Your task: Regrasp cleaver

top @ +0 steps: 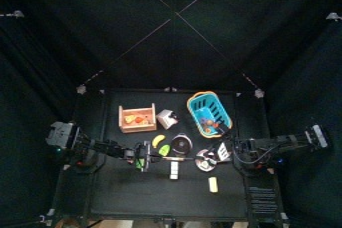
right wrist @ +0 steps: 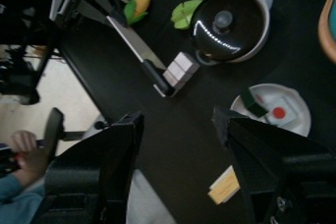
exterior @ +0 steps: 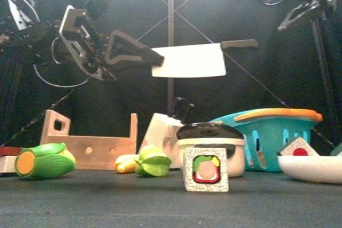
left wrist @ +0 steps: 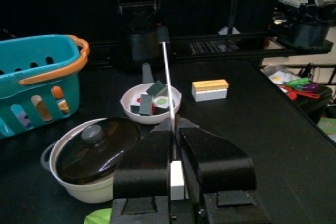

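The left gripper (left wrist: 175, 169) pinches the cleaver (exterior: 191, 60) by its blade, blade held high over the pot (exterior: 211, 144); the right gripper (right wrist: 178, 140) hangs spread at three o'clock; a mistimed handover could drop it.

The cleaver (exterior: 195, 60) has a smooth, pale blade with a dull plastic sheen and a dark handle; the left gripper (left wrist: 175, 161) has matt black plastic fingers (left wrist: 214, 157); the basket (left wrist: 39, 79) is glossy turquoise plastic with an orange handle; the crate (exterior: 88, 142) looks like bare light wood, matt; the pot (left wrist: 94, 154) carries a glossy dark lid over a whitish body; the bench (left wrist: 262, 159) is matt black; the curtains (top: 67, 42) look like dull black cloth.
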Robot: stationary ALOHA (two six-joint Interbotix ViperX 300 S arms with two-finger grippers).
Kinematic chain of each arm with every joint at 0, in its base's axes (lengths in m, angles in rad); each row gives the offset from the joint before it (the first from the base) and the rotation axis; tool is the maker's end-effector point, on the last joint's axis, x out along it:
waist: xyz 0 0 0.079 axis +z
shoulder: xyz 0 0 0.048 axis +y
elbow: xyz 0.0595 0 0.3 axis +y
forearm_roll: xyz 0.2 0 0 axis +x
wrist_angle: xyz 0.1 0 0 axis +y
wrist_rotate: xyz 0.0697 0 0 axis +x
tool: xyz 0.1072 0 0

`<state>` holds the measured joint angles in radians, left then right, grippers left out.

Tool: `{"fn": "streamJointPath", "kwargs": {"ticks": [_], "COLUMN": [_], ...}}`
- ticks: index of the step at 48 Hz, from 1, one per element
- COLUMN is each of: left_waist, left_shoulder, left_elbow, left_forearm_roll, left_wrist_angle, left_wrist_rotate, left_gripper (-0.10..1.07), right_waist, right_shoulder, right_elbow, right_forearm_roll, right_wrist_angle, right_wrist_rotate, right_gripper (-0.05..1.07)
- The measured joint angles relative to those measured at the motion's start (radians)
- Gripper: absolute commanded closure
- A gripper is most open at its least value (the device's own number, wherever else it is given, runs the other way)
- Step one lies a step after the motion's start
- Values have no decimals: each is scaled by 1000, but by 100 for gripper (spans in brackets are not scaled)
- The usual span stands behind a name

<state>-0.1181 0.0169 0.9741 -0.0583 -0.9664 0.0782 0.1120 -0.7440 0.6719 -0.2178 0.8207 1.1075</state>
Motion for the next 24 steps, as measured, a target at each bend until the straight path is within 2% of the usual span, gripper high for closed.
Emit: {"fn": "streamJointPath", "kwargs": {"ticks": [8, 12, 17, 24], "left_waist": [0, 0, 0, -2], "left_shoulder": [0, 0, 0, 0], "left_elbow": [3, 5, 5, 5], "left_forearm_roll": [-2, 0, -2, -2], "left_wrist_angle": [-2, 0, 0, 0], "left_wrist_rotate": [2, 2, 2, 2], "left_gripper": [55, 55, 55, 55], "right_waist": [-14, -12, -5, 3], "right_shoulder": [20, 21, 21, 21], "right_elbow": [20, 57, 107, 190], "right_forearm_roll": [-44, -57, -64, -89], "right_wrist_angle": [-40, -118, -255, -462], "right_wrist_rotate": [-316, -445, -518, -535], "right_gripper": [12, 12, 12, 12]}}
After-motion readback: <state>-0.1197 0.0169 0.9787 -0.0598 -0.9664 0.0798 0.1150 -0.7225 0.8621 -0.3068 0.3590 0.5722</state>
